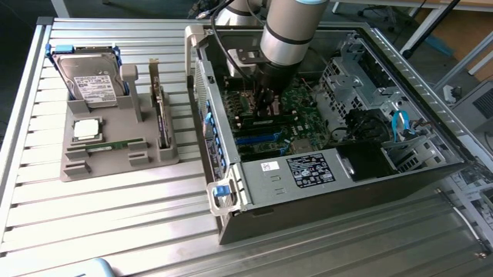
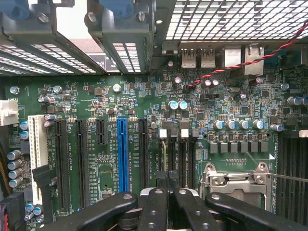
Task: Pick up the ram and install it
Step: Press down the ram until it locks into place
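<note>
1. Open computer case (image 1: 254,213) lying on its side at the exterior view's right, arm reaching down into it.
2. Grey tray (image 1: 115,164) just beside the case, at the exterior view's left, holding the loose parts.
3. Green motherboard (image 2: 96,96) on the floor of the case, directly beneath the wrist.
4. Gripper (image 2: 166,199) clenched, fingers pressed together over the memory slots (image 2: 175,151). Nothing recognisable as a green stick between them.
5. Another ram stick lying flat in a groove near the front of the tray, outside the case and well apart from the gripper (image 1: 266,107), with the case wall between.
6. Judged from this: pickup already done. Best done well by gripping the stick across its long edges near the middle, keeping it level, avoiding the chips, and clearing the case wall without brushing it.
</note>
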You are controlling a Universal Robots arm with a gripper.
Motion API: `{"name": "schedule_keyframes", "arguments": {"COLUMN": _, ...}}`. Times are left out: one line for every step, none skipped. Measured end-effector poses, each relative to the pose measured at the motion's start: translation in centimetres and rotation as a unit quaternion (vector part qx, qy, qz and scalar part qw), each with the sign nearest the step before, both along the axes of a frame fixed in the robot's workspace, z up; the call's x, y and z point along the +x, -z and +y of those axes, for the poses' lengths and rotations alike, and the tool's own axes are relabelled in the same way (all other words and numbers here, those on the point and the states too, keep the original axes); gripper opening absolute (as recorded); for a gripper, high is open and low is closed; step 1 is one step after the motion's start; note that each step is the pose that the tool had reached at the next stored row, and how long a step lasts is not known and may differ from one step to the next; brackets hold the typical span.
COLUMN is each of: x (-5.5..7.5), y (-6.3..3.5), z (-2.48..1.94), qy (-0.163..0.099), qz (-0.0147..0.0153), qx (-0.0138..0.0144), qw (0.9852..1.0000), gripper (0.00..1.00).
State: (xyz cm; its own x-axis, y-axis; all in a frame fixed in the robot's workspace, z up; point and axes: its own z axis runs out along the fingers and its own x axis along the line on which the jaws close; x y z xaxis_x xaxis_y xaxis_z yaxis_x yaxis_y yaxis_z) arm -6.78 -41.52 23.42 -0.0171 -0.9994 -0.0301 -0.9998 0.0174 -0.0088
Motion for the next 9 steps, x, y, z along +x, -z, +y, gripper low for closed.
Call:
{"name": "schedule_keyframes", "arguments": {"x": 0.0, "y": 0.01, "z": 0.0, "qy": 0.0, "qz": 0.0, "qx": 0.0, "qw": 1.0, "gripper": 0.11}}
{"name": "schedule_keyframes", "arguments": {"x": 0.0, "y": 0.04, "z": 0.0, "qy": 0.0, "qz": 0.0, "qx": 0.0001, "qw": 1.0, "gripper": 0.11}}
{"name": "schedule_keyframes", "arguments": {"x": 0.0, "y": 0.09, "z": 0.0, "qy": 0.0, "qz": -0.0001, "qx": 0.0001, "qw": 1.0, "gripper": 0.11}}
{"name": "schedule_keyframes", "arguments": {"x": 0.0, "y": 0.14, "z": -0.01, "qy": 0.0, "qz": 0.0, "qx": 0.0, "qw": 1.0, "gripper": 0.11}}
{"name": "schedule_keyframes", "arguments": {"x": 0.0, "y": 0.18, "z": -0.02, "qy": 0.0, "qz": 0.0, "qx": -0.0001, "qw": 1.0, "gripper": 0.11}}
{"name": "schedule_keyframes", "arguments": {"x": 0.0, "y": 0.21, "z": -0.02, "qy": 0.0, "qz": 0.0001, "qx": -0.0002, "qw": 1.0, "gripper": 0.11}}
{"name": "schedule_keyframes", "arguments": {"x": 0.0, "y": 0.24, "z": -0.02, "qy": 0.0, "qz": 0.0001, "qx": -0.0003, "qw": 1.0, "gripper": 0.11}}
{"name": "schedule_keyframes", "arguments": {"x": 0.0, "y": 0.24, "z": -0.02, "qy": 0.0, "qz": 0.0001, "qx": -0.0002, "qw": 1.0, "gripper": 0.11}}
{"name": "schedule_keyframes", "arguments": {"x": 0.0, "y": 0.25, "z": -0.02, "qy": 0.0, "qz": 0.0001, "qx": -0.0002, "qw": 1.0, "gripper": 0.11}}
